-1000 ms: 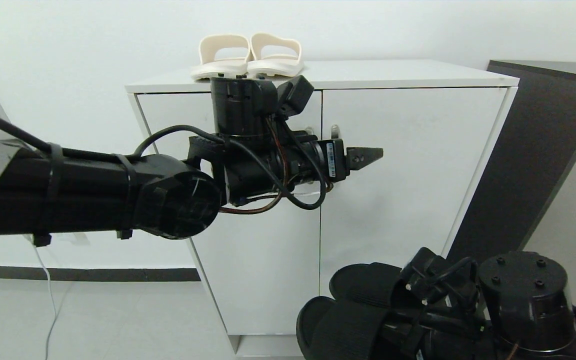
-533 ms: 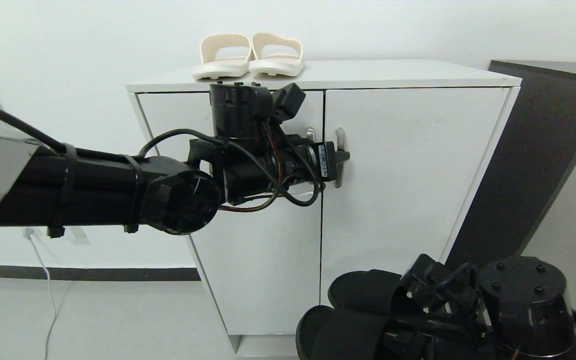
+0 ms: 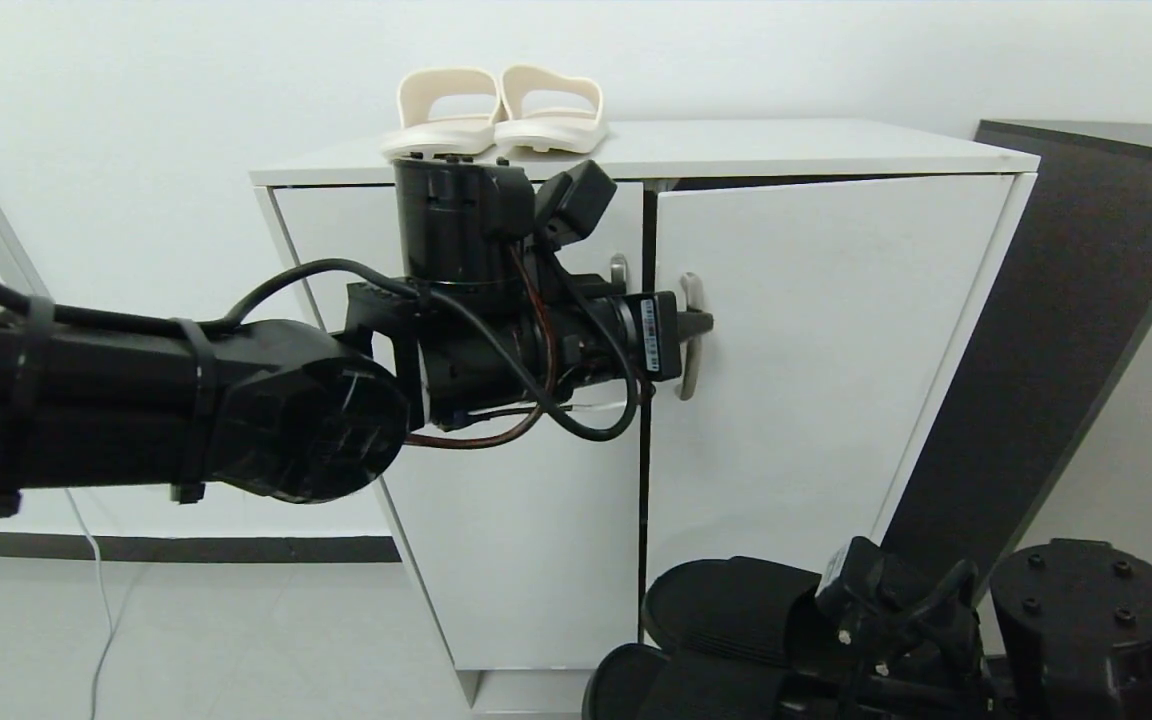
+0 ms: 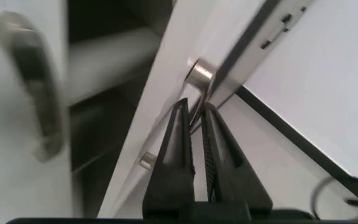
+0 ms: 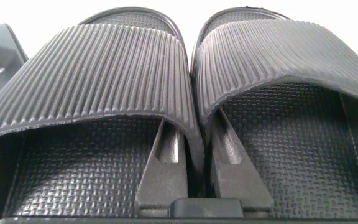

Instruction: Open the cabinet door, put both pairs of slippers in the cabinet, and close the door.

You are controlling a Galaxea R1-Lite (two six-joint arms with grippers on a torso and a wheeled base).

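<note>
Left gripper [image 3: 701, 322] is clamping narrow on the handle [image 3: 688, 378] of the right door [image 3: 816, 350], fingers [image 4: 178, 134] pinching its bar close to a mounting post. Just beyond the fingertips the door is standing slightly ajar, with a dark gap running along its inner edge and top. A shelf [image 4: 107, 53] is showing inside. Judged step: opening the door, barely begun. The next move is calling for a pull back along the hinge arc, wrist turning with the handle. Cream slippers [image 3: 496, 110] are sitting on the cabinet [image 3: 786, 145] top, above the hand. Low and right of it, the right gripper [image 5: 194, 124] is pinching the adjoining inner walls of the black slippers [image 5: 104, 74]. The swinging edge is likely sweeping out above that held pair. The left door [image 3: 516, 520] beside the wrist is standing shut, and a dark panel [image 3: 1066, 320] is flanking the hinge side.
</note>
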